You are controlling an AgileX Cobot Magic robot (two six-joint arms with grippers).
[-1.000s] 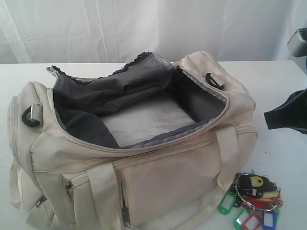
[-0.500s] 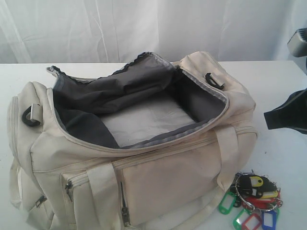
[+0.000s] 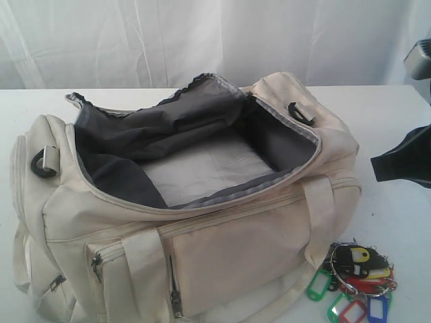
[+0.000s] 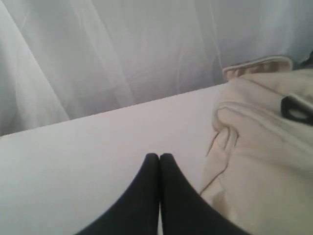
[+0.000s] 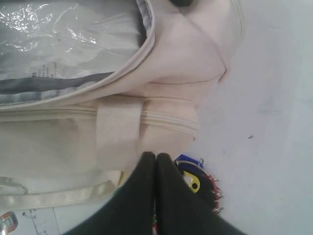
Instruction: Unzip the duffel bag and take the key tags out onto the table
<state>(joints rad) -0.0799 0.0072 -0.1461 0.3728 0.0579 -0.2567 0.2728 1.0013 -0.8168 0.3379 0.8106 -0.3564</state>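
Observation:
The cream duffel bag point(image 3: 229, 249) lies unzipped on the white table point(image 3: 397, 222), its grey lining showing. Beside its front right corner the key tags point(image 3: 357, 279) rest on the tabletop in a coloured bunch. My right gripper point(image 3: 374, 168) hovers right of the bag, shut and empty. In the right wrist view it point(image 5: 156, 155) hangs above the key tags point(image 5: 195, 178), next to the bag point(image 5: 181, 58). My left gripper point(image 4: 159, 156) is shut and empty over the bare table point(image 4: 98, 147), beside the bag's end point(image 4: 264, 161). It is out of the exterior view.
A clear plastic sheet point(image 3: 202, 171) lies on the bag's bottom. White curtains point(image 3: 215, 40) hang behind the table. A grey device point(image 3: 419, 60) sits at the far right edge. A printed sheet point(image 5: 29, 220) lies under the bag's strap.

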